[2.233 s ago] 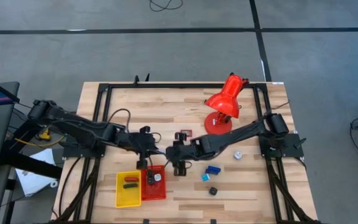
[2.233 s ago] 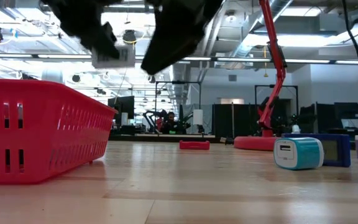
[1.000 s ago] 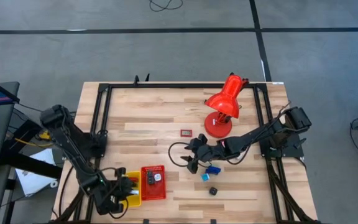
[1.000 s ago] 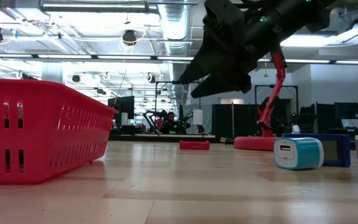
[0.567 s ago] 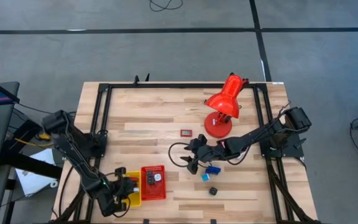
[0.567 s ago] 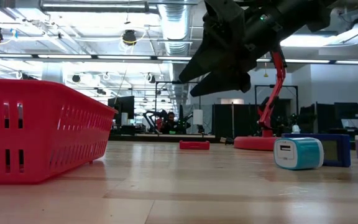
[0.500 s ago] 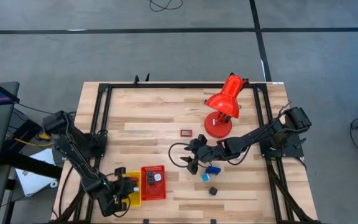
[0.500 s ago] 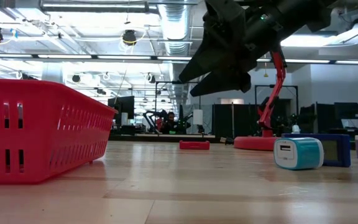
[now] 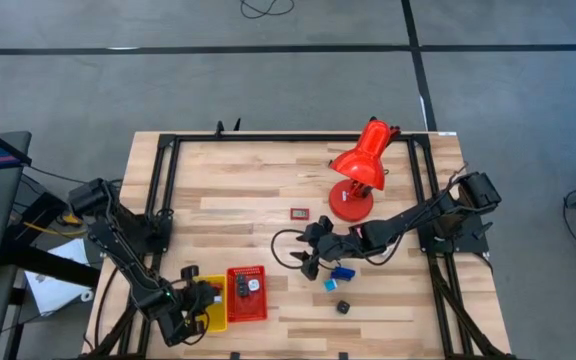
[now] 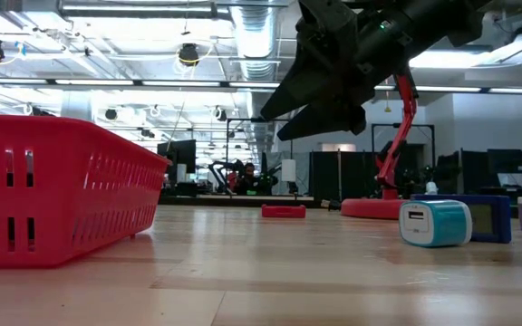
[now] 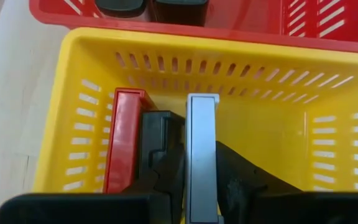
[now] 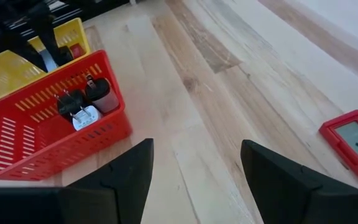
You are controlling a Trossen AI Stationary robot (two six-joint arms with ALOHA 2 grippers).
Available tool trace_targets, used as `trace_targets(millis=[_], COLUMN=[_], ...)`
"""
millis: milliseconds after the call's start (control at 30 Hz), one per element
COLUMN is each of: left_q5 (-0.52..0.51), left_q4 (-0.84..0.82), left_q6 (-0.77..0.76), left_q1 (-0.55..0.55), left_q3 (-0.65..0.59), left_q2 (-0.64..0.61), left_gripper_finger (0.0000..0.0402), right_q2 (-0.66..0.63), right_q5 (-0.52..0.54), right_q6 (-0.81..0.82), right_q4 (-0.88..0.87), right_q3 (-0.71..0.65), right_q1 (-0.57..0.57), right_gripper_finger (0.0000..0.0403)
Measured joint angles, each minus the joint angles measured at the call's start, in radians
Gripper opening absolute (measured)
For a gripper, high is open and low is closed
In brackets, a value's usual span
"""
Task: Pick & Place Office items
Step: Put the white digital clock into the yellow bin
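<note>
One slim silver-white stick-shaped office item (image 11: 202, 158) now sits between your left gripper's (image 11: 199, 180) jaws, which are closed on it inside the flat yellow slotted tray (image 11: 328, 162), just beside a red block (image 11: 122, 140) and a black block (image 11: 159, 134). About two seconds ago that arm was mid-surface by the red tray (image 9: 263, 308); it has swung over, so only the release looks left. Your right gripper (image 12: 194, 168) hangs open above the wooden surface (image 9: 258, 190), unmoved for a second, near the blue piece (image 9: 343, 272).
</note>
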Motion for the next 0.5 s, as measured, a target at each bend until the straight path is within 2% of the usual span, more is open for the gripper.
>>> trace_targets(millis=[500], left_q5=[0.028], left_q4=[0.0], left_q6=[-0.012], left_q1=[0.0], left_q3=[0.0], left_q2=[-0.006], left_gripper_finger=[0.0106], right_q2=[0.0], right_q5=[-0.053], right_q6=[0.0], right_q4=[0.0], right_q3=[0.0], right_q1=[0.0], right_gripper_finger=[0.0234])
